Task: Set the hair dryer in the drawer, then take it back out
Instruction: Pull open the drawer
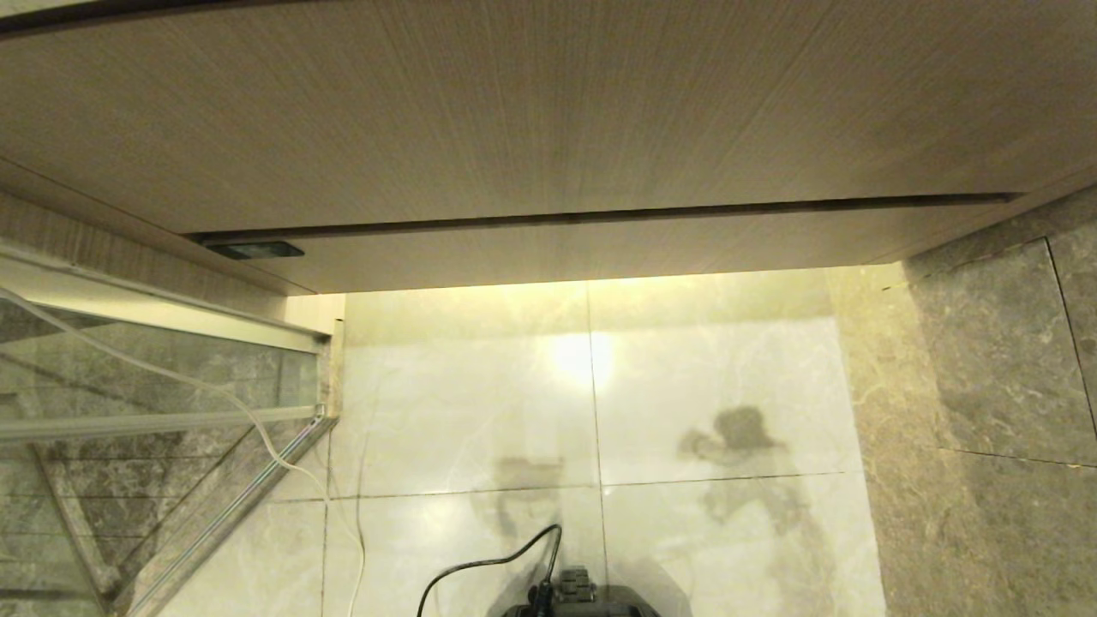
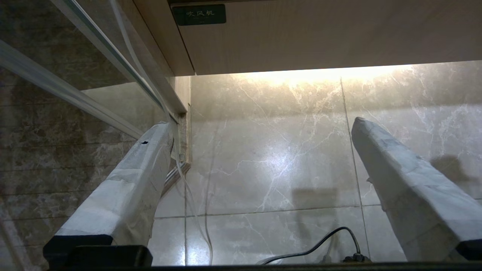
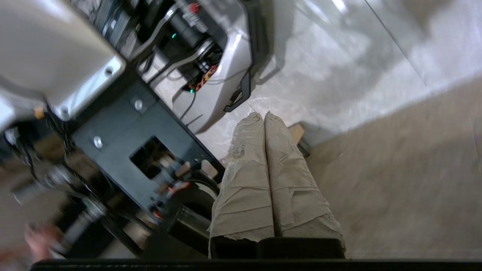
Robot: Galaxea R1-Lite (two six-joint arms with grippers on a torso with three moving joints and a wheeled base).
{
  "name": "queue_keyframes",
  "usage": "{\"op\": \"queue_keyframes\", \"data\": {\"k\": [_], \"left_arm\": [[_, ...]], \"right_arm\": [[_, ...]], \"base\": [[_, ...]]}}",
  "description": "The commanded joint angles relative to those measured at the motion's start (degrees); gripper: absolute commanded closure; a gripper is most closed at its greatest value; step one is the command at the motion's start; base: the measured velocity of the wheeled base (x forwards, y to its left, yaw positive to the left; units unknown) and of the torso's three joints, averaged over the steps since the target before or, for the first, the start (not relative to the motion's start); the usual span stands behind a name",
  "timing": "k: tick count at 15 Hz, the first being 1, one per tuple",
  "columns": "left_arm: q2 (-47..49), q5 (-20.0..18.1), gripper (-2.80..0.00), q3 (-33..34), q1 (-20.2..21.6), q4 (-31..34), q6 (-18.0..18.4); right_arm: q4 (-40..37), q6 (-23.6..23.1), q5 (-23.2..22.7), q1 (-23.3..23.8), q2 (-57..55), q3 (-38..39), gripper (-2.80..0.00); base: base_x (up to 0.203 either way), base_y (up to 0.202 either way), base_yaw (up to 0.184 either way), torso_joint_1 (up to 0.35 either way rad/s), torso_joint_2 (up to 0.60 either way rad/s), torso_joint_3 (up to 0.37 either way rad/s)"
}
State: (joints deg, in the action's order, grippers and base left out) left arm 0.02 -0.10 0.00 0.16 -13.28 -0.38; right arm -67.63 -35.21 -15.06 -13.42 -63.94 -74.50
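The right hand point(image 3: 264, 120) is pressed fully together and holds nothing, over the floor point(image 3: 339, 67) beside the robot's base point(image 3: 211, 75). The left hand point(image 2: 260, 128) hangs wide apart and empty, with the closed drawer point(image 2: 320, 37) ahead of it. No hair dryer shows.
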Motion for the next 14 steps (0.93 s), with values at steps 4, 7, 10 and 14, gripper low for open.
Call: {"op": "queue_keyframes", "data": {"k": [4,7,10,14], "left_arm": [[-0.02,0.01,-2.8,2.29,0.02,-0.08,-0.06],[-0.02,0.01,-2.8,2.29,0.02,-0.09,0.02],[-0.02,0.01,-2.8,2.29,0.02,-0.08,0.03],[-0.02,0.01,-2.8,2.29,0.02,-0.08,0.03]], "right_arm": [[10.2,-11.21,-5.02,1.07,-5.16,7.68,0.0],[16.54,-20.0,-4.14,5.65,-6.37,12.06,0.0],[20.34,-23.1,-3.67,8.47,-6.87,15.72,0.0],[27.4,-22.47,-3.72,9.92,-9.54,18.16,0.0]], "base": [[0.0,0.0,0.0,0.0,0.0,0.0],[0.0,0.0,0.0,0.0,0.0,0.0],[0.0,0.0,0.0,0.0,0.0,0.0],[0.0,0.0,0.0,0.0,0.0,0.0]]}}
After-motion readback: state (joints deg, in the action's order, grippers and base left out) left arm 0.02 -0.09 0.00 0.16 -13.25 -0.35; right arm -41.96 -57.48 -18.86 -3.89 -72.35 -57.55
